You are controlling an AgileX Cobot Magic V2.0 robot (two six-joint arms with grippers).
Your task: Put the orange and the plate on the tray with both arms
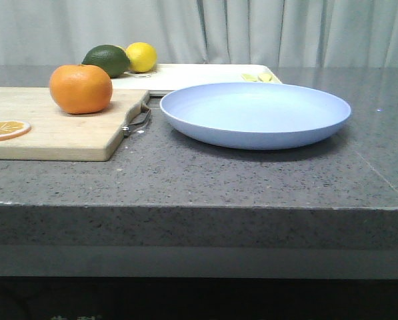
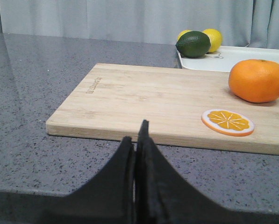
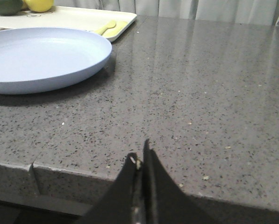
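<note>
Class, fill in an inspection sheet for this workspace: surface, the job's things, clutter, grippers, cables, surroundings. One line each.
Surface: grey speckled stone countertop.
Job's things: orange on the wooden cutting board; pale-blue plate on the countertop, beside the board; cream tray behind them.
Clutter: orange slice on the board; lime, lemon and a small yellow piece on the tray.
Grippers: left gripper and right gripper shut, holding nothing, near the table's front edge.
Cables: nothing seen.
Surroundings: pale curtain behind.

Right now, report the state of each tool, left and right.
Left tool: closed, holding nothing, short of the cutting board.
Right tool: closed, holding nothing, at the counter edge, apart from the plate.
</note>
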